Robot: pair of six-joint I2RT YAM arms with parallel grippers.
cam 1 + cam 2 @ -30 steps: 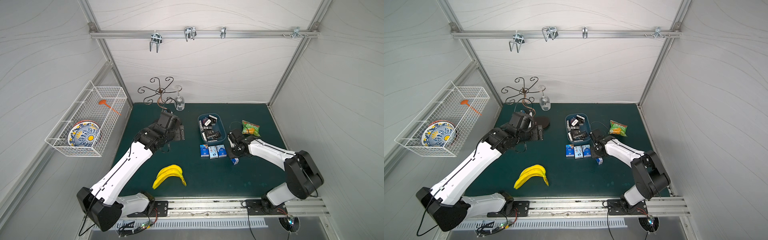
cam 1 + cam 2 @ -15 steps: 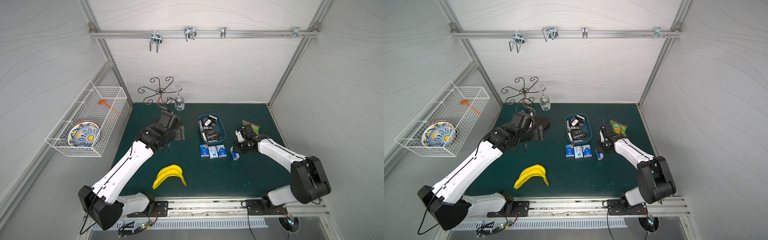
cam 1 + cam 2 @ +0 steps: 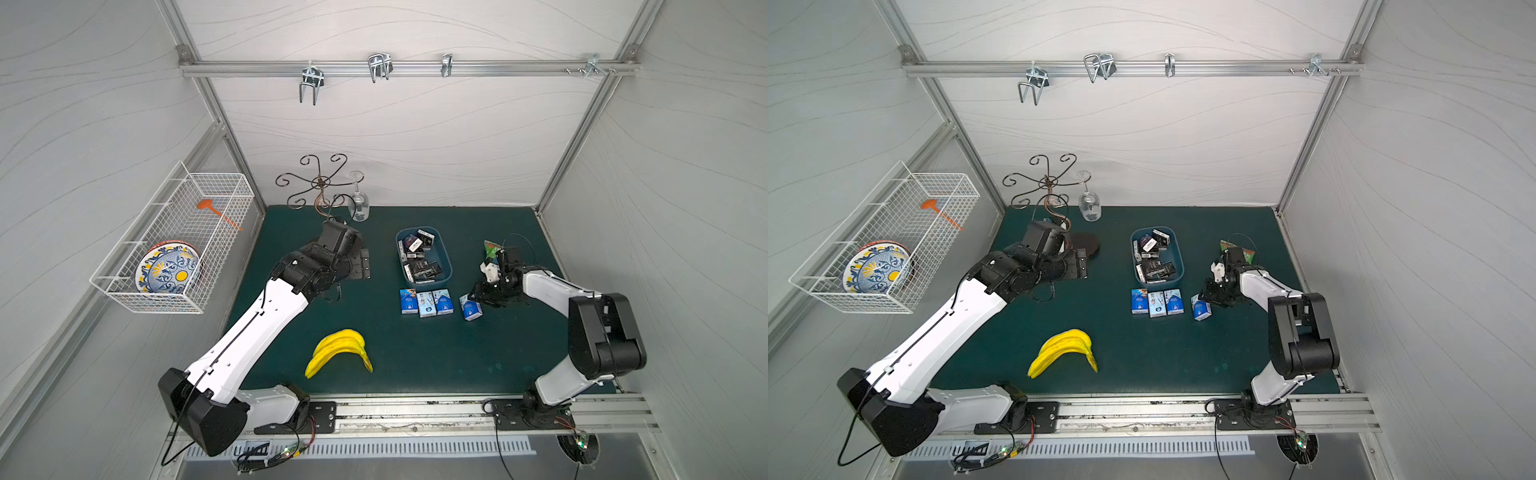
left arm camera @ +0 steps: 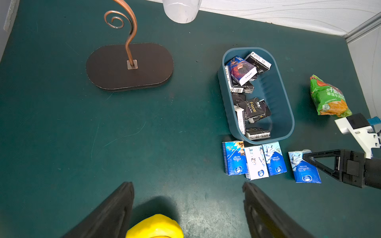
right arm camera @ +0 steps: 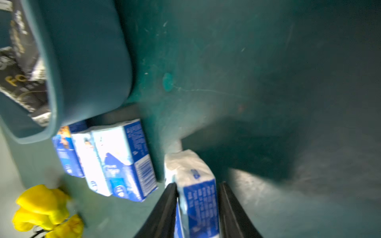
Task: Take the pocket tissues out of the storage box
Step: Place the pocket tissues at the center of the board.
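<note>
Blue-and-white tissue packet [image 4: 303, 175] sits on the green mat [image 3: 415, 353], between the jaws of the right gripper [image 5: 198, 185].
Whether those jaws pinch it or only flank it cannot be told. Three more packets [image 4: 255, 162] lie in a row just beside the near end of the storage box [image 4: 276, 99], which holds mostly black packets [image 4: 254, 109]. The left gripper [image 4: 186, 185] hangs empty, with its jaws wide apart.
</note>
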